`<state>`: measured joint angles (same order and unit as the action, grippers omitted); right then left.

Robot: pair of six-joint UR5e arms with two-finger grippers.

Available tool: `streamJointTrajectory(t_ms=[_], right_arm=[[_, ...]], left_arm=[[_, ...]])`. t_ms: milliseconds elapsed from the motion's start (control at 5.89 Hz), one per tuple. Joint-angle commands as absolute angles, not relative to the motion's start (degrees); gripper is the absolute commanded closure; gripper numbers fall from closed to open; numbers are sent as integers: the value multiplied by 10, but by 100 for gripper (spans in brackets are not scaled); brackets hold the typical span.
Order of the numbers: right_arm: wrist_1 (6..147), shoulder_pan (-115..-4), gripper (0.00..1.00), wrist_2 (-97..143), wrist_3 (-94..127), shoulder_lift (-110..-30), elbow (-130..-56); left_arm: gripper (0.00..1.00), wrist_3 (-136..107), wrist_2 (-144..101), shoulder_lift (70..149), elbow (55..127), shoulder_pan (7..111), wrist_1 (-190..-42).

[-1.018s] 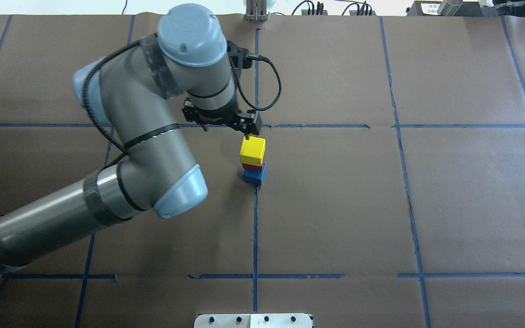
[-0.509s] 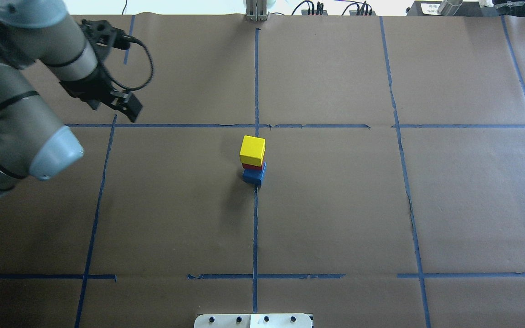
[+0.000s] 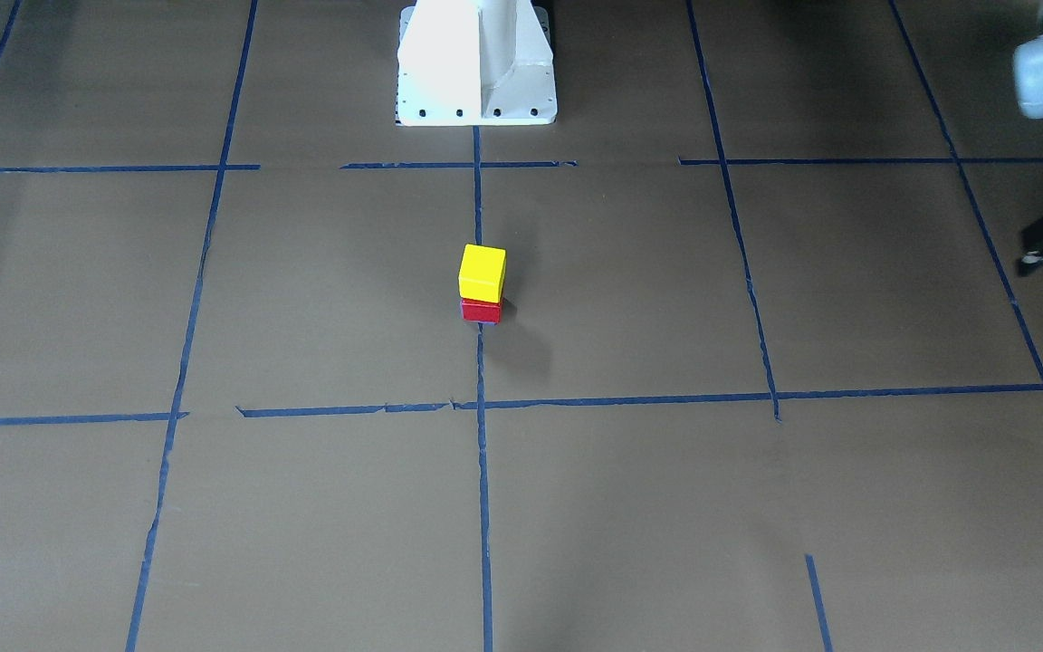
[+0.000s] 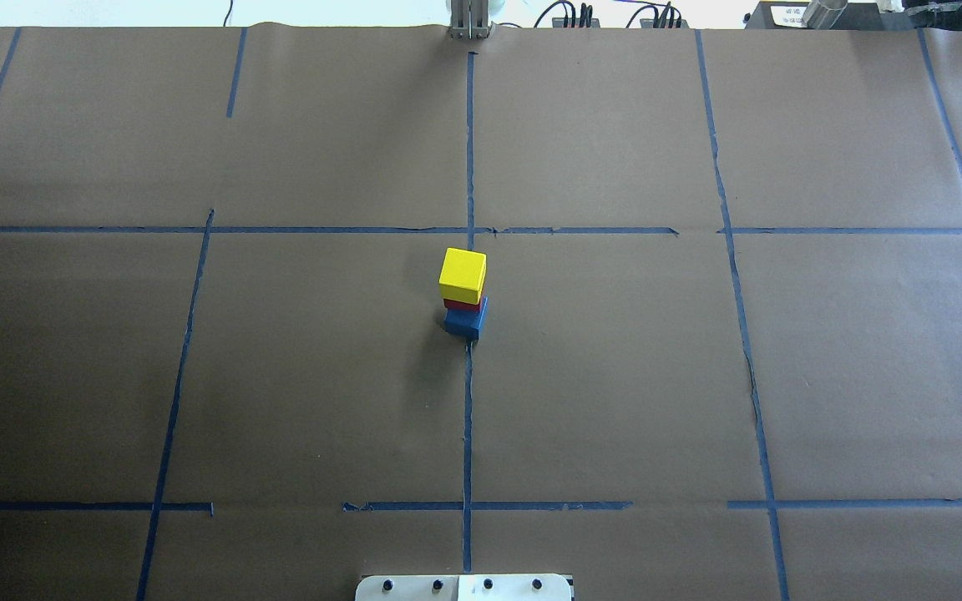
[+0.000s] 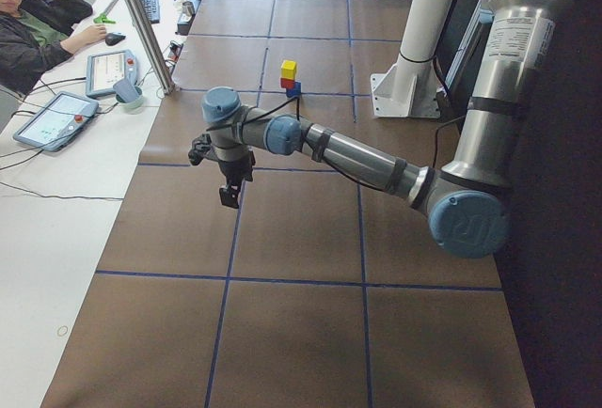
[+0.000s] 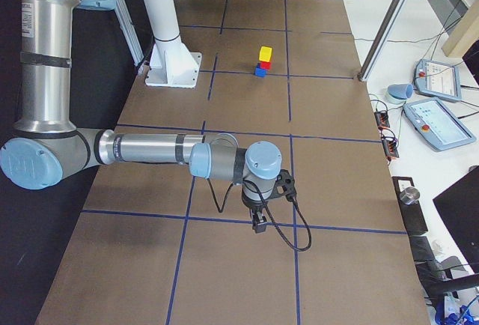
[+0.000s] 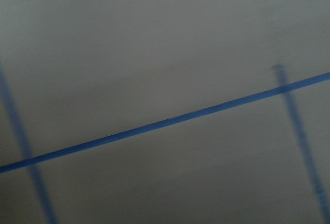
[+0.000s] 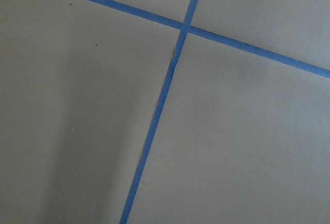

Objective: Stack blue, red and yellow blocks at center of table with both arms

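- Out at the left end of the wide brown bench, gridded with dark-blue tape, the black two-finger left hand hangs above bare surface, pointing down. No block is in it. Whether its fingers are spread or closed I cannot tell.
- At the opposite end, the black two-finger right hand hangs well above the bench near a tape crossing. Its state cannot be told either; it too carries no block.
- Both hands are well apart from the stack, with only bare bench between.
- Near the bench's middle, on the central tape line, the small matte blue cube rests on the surface. The matching red cube sits on it, and the yellow cube on top, upright.
- By my judgement the stacking is done: all three blocks are placed and free-standing, so at most the arms need parking.
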<state>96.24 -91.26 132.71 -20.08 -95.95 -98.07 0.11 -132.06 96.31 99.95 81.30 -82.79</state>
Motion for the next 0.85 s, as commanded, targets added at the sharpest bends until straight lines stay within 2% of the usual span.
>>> streamJointTrajectory(t_ms=[0, 679], right_arm=[[962, -912, 0, 1327, -178, -955, -981], [962, -912, 0, 1327, -178, -955, -982]], left_arm=[[0, 35, -1331, 854, 1000, 871, -828], [0, 36, -1318, 839, 993, 872, -826]])
